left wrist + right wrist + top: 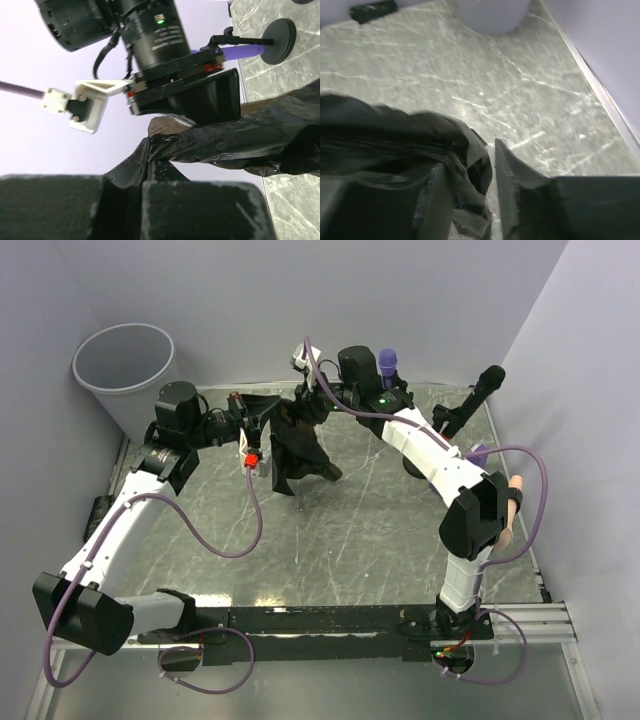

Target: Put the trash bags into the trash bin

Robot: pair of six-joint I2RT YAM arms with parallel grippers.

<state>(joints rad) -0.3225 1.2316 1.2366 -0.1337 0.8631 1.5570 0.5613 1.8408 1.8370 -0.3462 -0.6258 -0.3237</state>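
Nothing binned yet lol, left fingers [129,171] clenched on the trash bag [295,445], right fingers [516,186] half-open round it, trash bin [118,405] at 10 o'clock.

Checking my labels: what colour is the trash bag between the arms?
The trash bag is glossy black, clearest in the left wrist view.

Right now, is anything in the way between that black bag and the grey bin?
Nothing loose. The trash bag hangs above the table, pinched by the left gripper; the trash bin stands open at the far left corner. Only the left arm itself lies between them.
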